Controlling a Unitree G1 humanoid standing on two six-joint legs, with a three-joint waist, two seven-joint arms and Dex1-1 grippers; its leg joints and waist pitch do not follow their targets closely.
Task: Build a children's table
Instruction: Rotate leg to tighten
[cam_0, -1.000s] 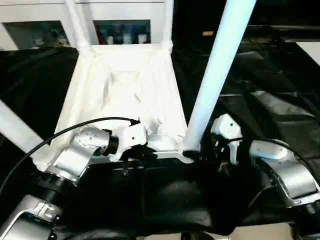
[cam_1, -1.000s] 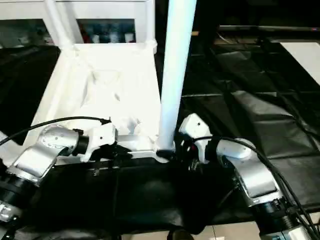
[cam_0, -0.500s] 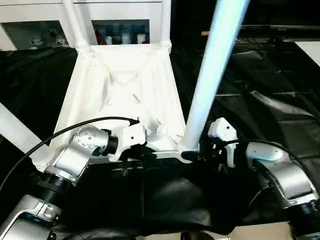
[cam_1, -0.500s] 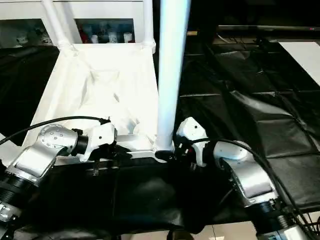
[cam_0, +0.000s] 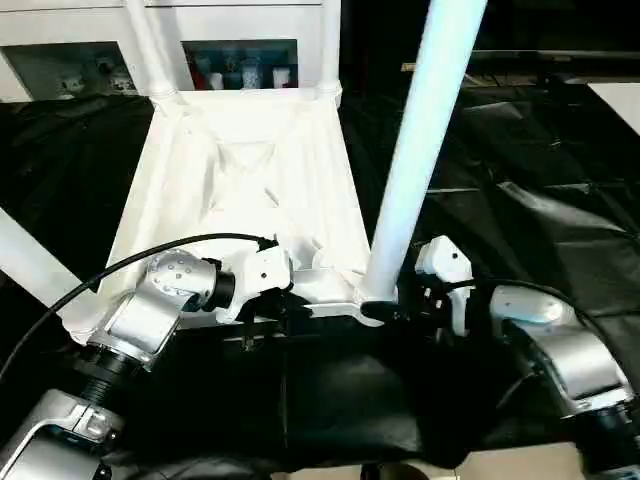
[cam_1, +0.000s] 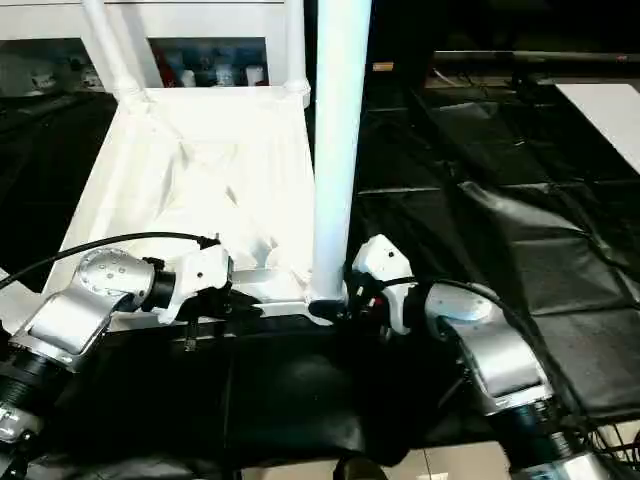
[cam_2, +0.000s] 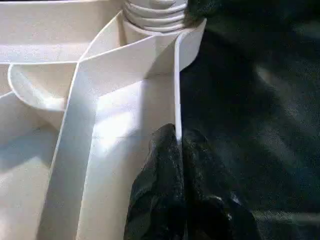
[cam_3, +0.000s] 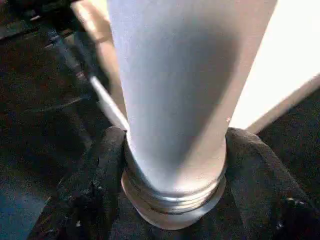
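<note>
Fingers of the right gripper (cam_3: 170, 200) clasped the leg (cam_0: 420, 150) base, left gripper (cam_2: 177, 165) pinching the tabletop (cam_0: 240, 170) rim; seating wanted the leg upright and twisted squarely into its socket.

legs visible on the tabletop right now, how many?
4: two legs at far corners, one at near-left corner, one at near-right corner, right gripper around its base.
</note>
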